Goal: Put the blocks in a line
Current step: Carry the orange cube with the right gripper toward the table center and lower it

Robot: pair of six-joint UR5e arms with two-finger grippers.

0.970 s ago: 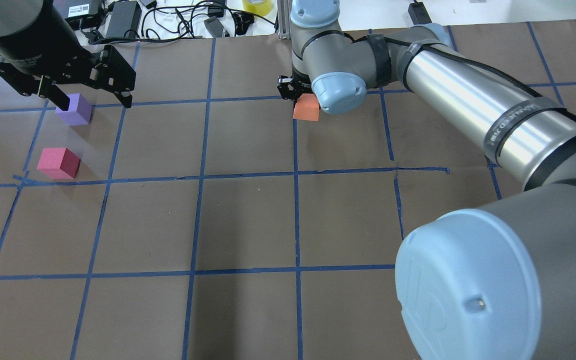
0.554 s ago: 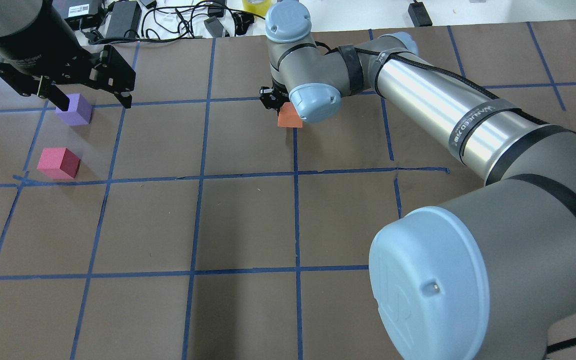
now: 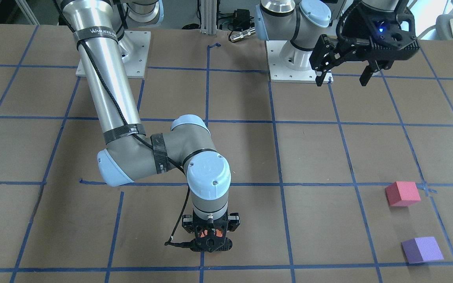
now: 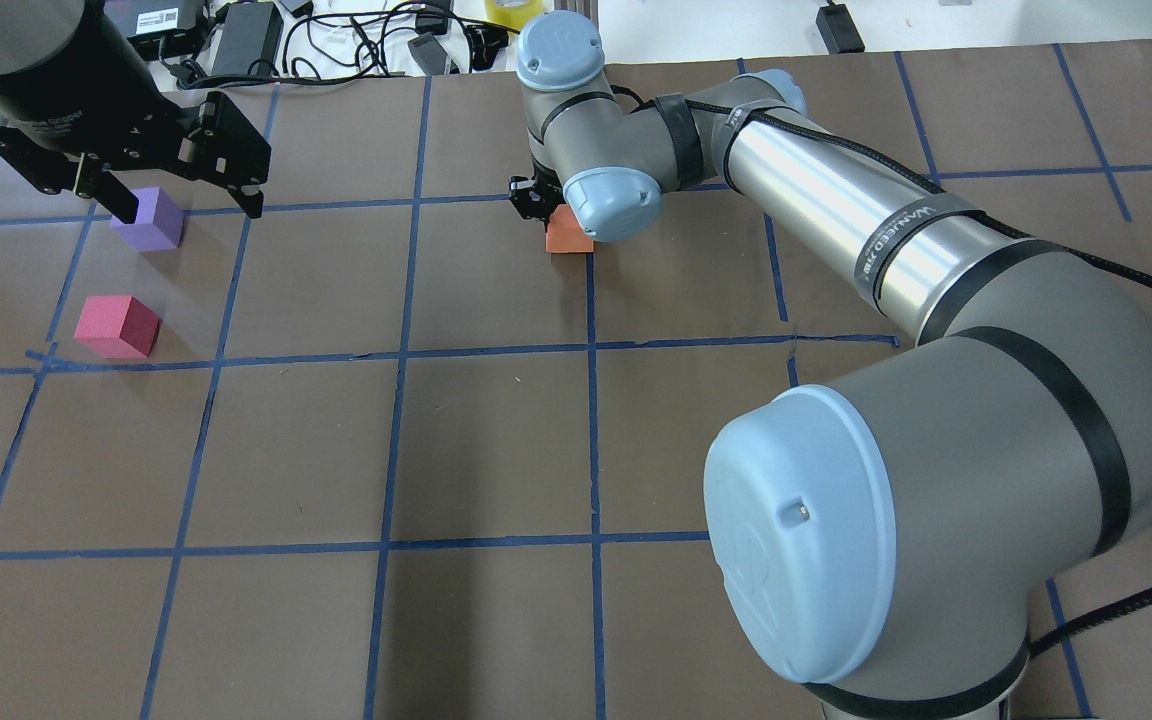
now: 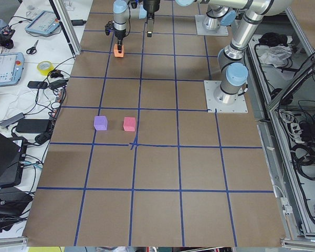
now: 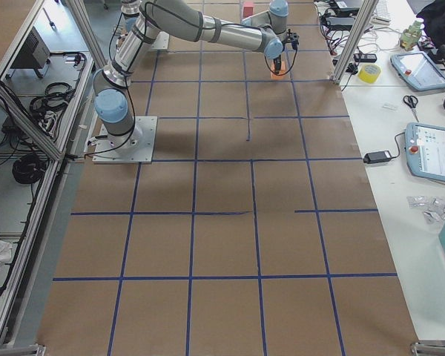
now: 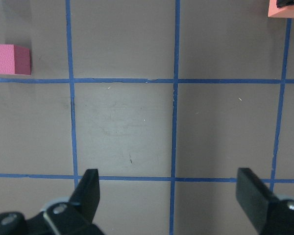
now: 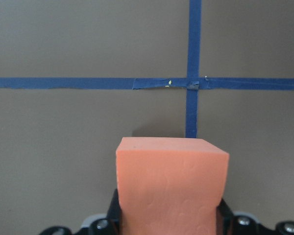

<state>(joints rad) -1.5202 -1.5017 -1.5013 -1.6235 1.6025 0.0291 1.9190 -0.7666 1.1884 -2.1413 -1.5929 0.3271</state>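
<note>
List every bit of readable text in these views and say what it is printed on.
"WANJEED": on the black strap around the right arm; the characters after it are blurred.
Print on the left gripper body: too blurred to read.
White label on a black box past the table: too small to read.
Orange block, pink block, purple block: no text.
</note>
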